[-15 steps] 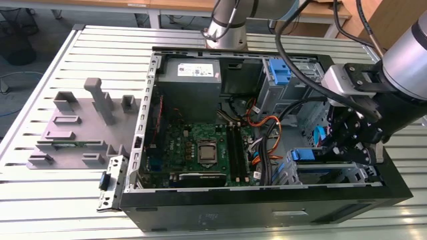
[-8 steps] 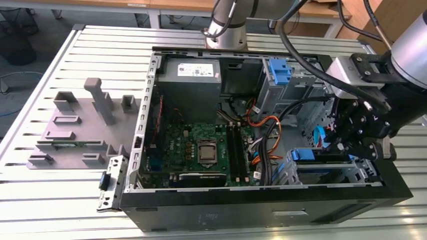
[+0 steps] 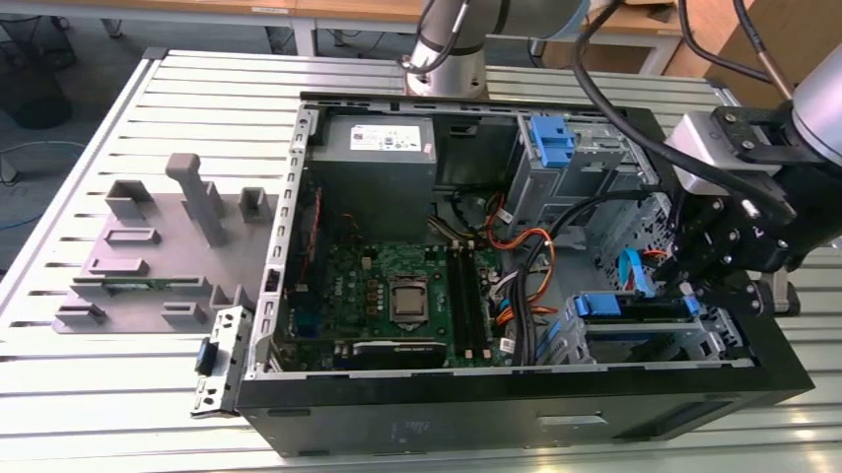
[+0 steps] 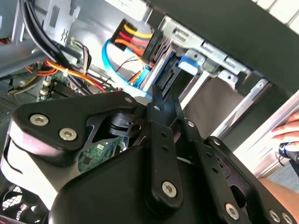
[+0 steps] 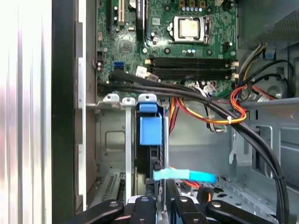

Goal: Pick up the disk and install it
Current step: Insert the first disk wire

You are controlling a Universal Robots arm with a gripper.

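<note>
Blue plastic marks the disk: its carrier tab shows in the drive cage at roughly four o'clock of the open computer case in the exterior view. The drive stands on edge in a cage slot. The first wrist view looks along that slot at the same blue tab, with the dark drive body below it. By my reading the disk is already in or nearly in its bay.

The gripper hangs over the cage at about three o'clock of the case, right at the disk's upper edge. The second wrist view sees its black linkage converging toward the slot, but I cannot tell whether it pinches the drive or rests against it.

A flat blue data cable and orange and black wire bundles run just beside the bay. The motherboard lies toward nine o'clock.

The drive looks dense and rigid, probably shock-sensitive, with slick metal faces. I judge the stiff carrier rails or the long edges the safest hold, clear of the connector end.
</note>
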